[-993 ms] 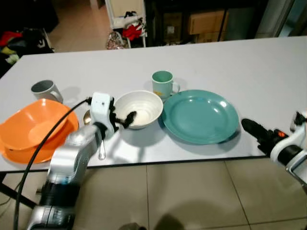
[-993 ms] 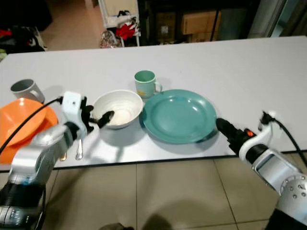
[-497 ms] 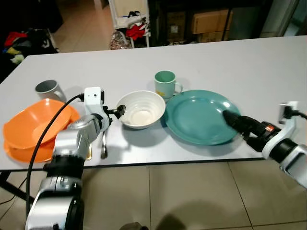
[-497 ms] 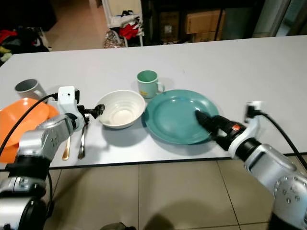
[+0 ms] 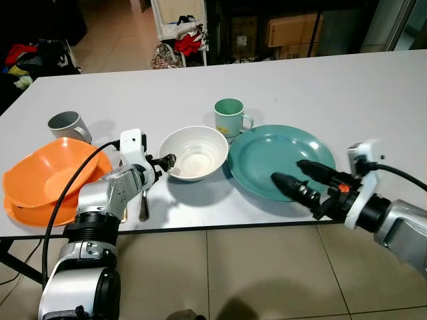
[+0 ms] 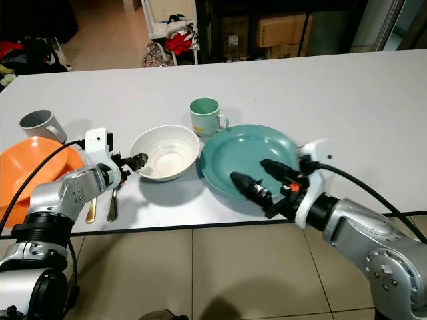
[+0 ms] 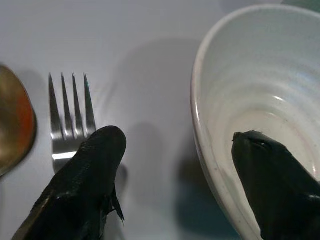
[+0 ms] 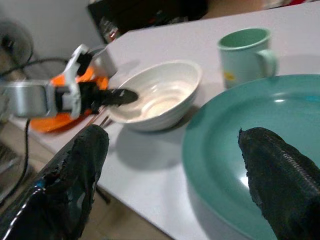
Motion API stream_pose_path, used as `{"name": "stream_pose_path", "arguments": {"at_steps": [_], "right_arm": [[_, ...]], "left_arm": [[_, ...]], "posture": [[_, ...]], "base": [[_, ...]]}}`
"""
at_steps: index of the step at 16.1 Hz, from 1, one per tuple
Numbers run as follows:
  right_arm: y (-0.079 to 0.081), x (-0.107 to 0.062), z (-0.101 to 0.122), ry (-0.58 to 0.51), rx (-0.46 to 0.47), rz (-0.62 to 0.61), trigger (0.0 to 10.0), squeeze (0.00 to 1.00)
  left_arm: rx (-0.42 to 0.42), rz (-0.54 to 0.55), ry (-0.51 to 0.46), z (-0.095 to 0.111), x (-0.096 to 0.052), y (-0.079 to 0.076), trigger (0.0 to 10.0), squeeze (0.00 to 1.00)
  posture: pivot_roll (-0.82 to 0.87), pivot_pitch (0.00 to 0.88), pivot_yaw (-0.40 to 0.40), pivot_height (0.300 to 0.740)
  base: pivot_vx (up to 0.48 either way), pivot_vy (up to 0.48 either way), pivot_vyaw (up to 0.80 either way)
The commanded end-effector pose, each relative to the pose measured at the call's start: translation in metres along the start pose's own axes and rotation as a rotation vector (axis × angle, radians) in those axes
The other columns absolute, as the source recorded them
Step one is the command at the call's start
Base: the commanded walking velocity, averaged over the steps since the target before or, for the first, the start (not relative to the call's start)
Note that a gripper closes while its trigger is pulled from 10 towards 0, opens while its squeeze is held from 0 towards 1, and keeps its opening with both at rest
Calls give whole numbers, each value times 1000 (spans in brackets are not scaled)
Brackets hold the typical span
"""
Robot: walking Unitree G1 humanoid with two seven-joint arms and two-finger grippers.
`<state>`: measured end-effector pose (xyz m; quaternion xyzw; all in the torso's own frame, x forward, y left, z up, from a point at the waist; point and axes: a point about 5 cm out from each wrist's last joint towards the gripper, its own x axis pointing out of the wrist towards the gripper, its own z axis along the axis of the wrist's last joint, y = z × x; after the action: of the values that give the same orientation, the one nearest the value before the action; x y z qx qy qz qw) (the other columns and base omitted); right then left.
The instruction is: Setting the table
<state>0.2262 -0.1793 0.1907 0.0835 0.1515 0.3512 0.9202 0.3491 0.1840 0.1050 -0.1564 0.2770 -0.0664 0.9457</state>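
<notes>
White bowl (image 5: 194, 152) straddled at its rim by spread left gripper (image 5: 162, 161), liable to tip if clamped off-centre; right gripper (image 5: 301, 179) agape over teal plate (image 5: 267, 150).

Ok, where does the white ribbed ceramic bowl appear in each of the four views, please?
Left eye view: white ribbed ceramic bowl left of centre, just left of the teal plate.
Right eye view: bowl left of centre, below the green mug.
Left wrist view: bowl across the right side, beside the steel fork.
Right wrist view: bowl near the middle.
Shared landmark: the left gripper straddling the bowl's rim.
</notes>
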Motion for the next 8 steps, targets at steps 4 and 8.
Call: {"name": "stream_pose_path", "arguments": {"at_steps": [4,8], "right_arm": [[7,5,-2,26,-57,61,10000,0],[4,7,-2,34,-87,51,10000,0]], "left_arm": [[-122,-14,33,-4,-1,4,0,0],[-172,-52,43,-5,-2,0,0,0]], "posture": [[8,0,106,740],[10,0,105,740]], "base": [[0,0,0],[0,0,0]]}}
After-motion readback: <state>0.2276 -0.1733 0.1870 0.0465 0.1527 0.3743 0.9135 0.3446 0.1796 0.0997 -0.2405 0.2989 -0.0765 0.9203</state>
